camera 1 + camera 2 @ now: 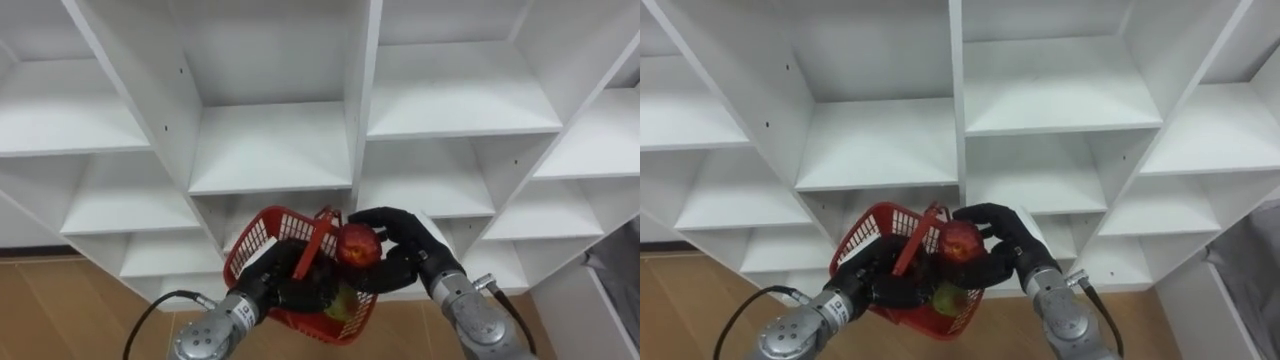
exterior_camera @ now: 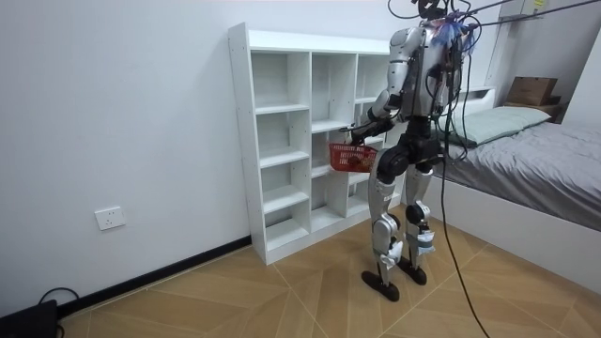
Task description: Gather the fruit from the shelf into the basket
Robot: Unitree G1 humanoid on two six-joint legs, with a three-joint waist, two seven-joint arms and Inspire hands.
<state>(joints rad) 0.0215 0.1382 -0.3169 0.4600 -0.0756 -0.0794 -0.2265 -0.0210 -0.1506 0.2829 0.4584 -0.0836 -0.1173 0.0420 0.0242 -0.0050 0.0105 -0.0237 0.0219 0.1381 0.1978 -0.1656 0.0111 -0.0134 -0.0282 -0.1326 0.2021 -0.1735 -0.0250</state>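
Observation:
I stand facing the white closet [image 1: 355, 130] of open shelves. My left hand [image 1: 285, 282] is curled round the handle of a red plastic basket [image 1: 268, 233], holding it up before the lower shelves. My right hand [image 1: 395, 245] is shut on a red apple [image 1: 357, 244], holding it just above the basket's right side next to the red handle [image 1: 322, 240]. A green fruit [image 1: 947, 298] lies inside the basket. In the room view the basket [image 2: 351, 157] hangs in front of me at waist height, close to the closet [image 2: 282, 141].
The shelf compartments [image 1: 270, 145] around my hands are bare white boards. Wood floor [image 1: 60, 310] lies below at the left. A bed [image 2: 526, 141] stands behind me at the room view's right.

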